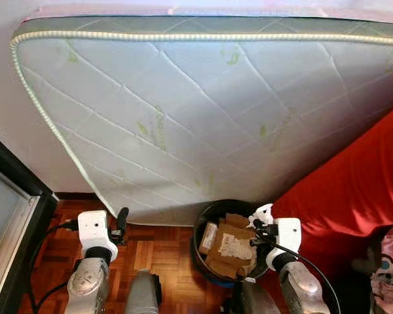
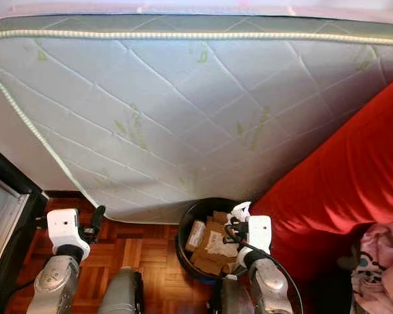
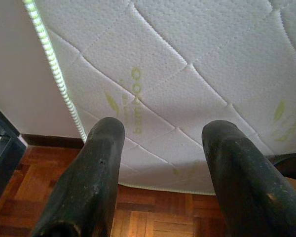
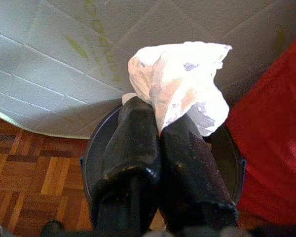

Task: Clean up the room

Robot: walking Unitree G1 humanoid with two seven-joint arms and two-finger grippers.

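My right gripper [image 4: 158,121] is shut on a crumpled white piece of paper [image 4: 180,84], holding it just above the far right rim of a black bin [image 1: 206,219] on the floor. The paper [image 1: 262,213] hangs over the bin, which holds brown cardboard scraps [image 1: 230,250]. My left gripper [image 3: 163,133] is open with nothing between its fingers; it is raised over the parquet floor [image 1: 157,252], to the left of the bin [image 2: 187,222], facing the mattress.
A large white quilted mattress [image 1: 203,111] leans against the wall right behind the bin. Red fabric [image 1: 354,196] covers furniture on the right. A dark cabinet [image 1: 16,209] stands at the left edge. Pink patterned cloth [image 1: 390,268] lies at the lower right.
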